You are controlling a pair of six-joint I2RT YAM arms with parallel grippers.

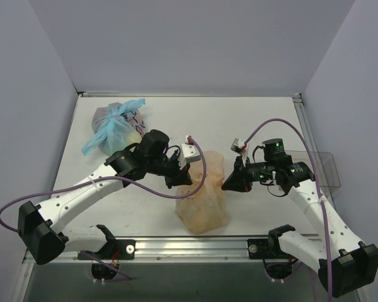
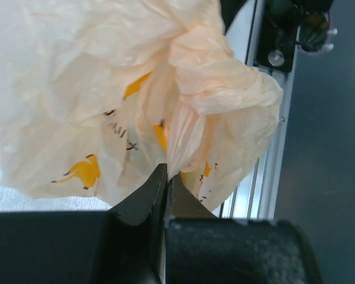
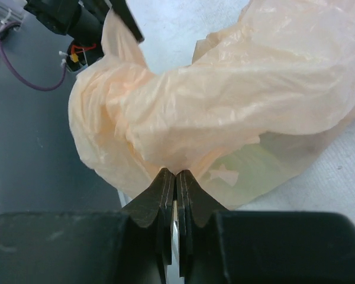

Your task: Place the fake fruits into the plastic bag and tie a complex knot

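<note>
Pinching the peach-orange plastic bag (image 1: 201, 211) from both sides, the left gripper (image 2: 165, 173) and right gripper (image 3: 173, 175) each clamp crumpled film; the bag sits between them near the front edge of the table (image 1: 252, 119).

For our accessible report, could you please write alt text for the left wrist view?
The left gripper is shut on a fold of the crinkly peach-orange plastic bag, which fills most of the view, with a metal rail at right.
</note>
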